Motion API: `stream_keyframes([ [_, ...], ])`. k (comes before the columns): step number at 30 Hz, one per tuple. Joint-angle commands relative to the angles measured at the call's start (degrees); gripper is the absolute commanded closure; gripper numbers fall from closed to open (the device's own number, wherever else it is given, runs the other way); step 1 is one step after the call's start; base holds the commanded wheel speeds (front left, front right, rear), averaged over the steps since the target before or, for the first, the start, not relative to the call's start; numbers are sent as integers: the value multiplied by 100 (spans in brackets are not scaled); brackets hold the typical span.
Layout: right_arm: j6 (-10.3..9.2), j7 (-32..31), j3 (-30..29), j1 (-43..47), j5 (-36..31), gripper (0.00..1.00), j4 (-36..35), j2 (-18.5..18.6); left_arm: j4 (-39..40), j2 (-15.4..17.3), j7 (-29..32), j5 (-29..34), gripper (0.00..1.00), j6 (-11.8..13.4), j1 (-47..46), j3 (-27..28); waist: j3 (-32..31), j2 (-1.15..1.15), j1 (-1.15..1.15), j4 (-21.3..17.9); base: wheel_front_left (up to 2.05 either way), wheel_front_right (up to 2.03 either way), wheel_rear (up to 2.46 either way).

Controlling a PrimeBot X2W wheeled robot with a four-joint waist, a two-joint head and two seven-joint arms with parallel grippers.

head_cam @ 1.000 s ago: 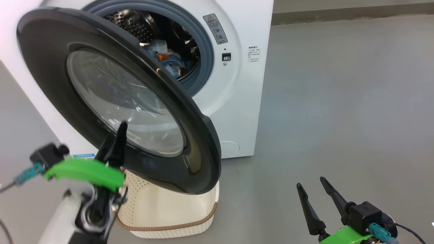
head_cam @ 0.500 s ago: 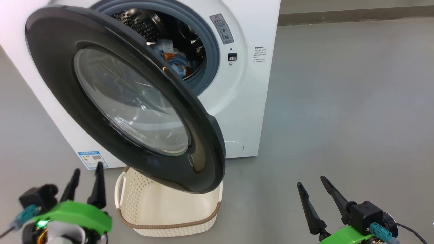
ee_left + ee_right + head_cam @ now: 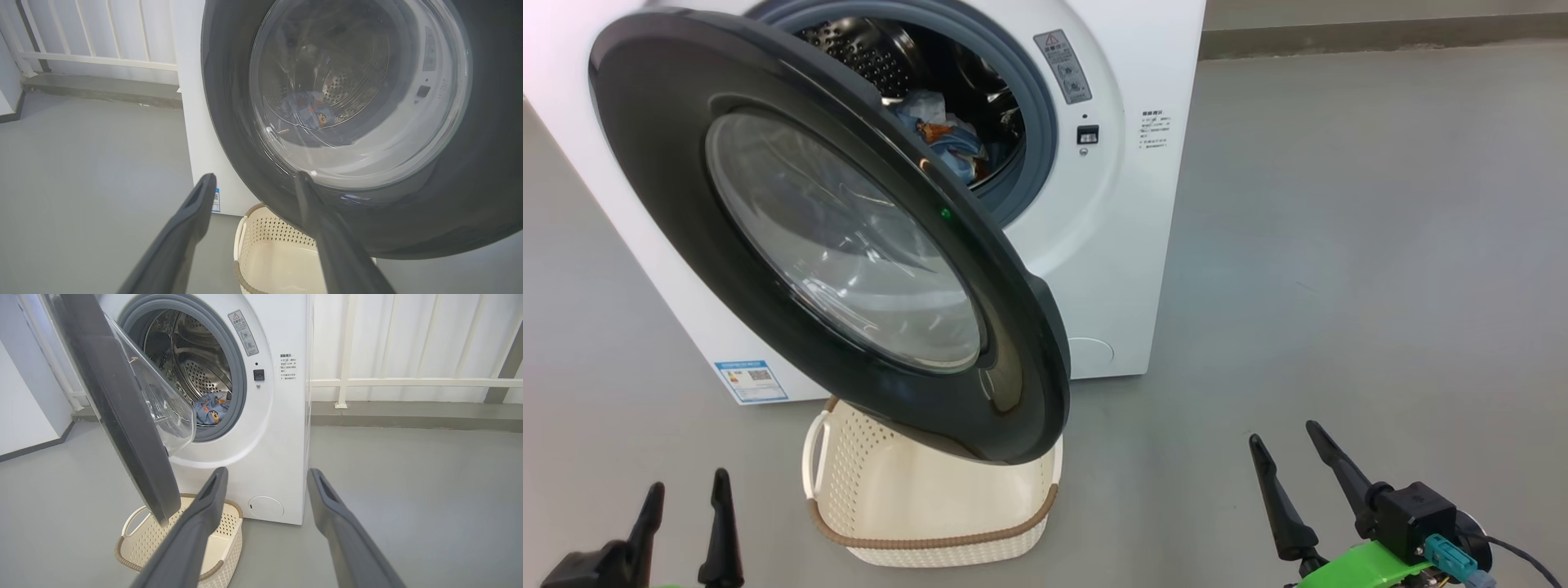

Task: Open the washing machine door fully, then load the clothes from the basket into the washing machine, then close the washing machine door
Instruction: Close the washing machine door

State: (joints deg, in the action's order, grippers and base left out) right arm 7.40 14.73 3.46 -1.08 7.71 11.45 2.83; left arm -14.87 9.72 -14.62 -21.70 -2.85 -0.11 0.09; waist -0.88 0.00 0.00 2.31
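Right, near first: left gripper and right gripper sit low, fingers spread wide, holding nothing, both clear of the door. Basket is on the floor just in front of the washer, under the door's lower edge; what shows of its inside is bare. Door hangs part-open over it, glass bulge toward the drum. Clothes lie in the drum, past the gasket. Reads as loading done, closing left. Left gripper faces the door's outer side, so it looks placed to push.
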Motion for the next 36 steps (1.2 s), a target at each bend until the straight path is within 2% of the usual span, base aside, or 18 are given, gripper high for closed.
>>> stream_keyframes([
  [1,9,27,138,-103,-15,0,-152,5,172,85,-37,89,0,-37,-94,297,6,0,0,5,0,0,0],
  [12,9,27,68,-118,-51,0,-129,5,186,-241,-38,644,0,-360,83,780,-12,0,0,44,0,0,0],
  [29,9,27,-46,-141,-109,0,-106,5,219,-398,-38,812,0,-460,58,932,-10,0,0,-5,0,0,0],
  [30,9,27,-55,-142,-115,3,-109,5,220,-396,-38,805,0,-461,59,919,-11,0,0,-8,0,0,0],
  [33,9,27,-68,-140,-112,19,-109,5,227,-389,-38,774,0,-462,65,895,-18,0,0,-10,0,0,0],
  [34,9,27,-72,-139,-111,28,-112,5,229,-389,-38,766,0,-462,67,890,-20,0,0,-9,0,0,0],
  [35,9,27,-76,-137,-107,53,-114,5,231,-392,-38,759,0,-462,68,884,-21,0,0,-9,0,0,0],
  [36,9,27,-76,-137,-107,53,-114,5,231,-392,-38,759,0,-462,68,884,-21,0,0,-9,0,0,0],
])
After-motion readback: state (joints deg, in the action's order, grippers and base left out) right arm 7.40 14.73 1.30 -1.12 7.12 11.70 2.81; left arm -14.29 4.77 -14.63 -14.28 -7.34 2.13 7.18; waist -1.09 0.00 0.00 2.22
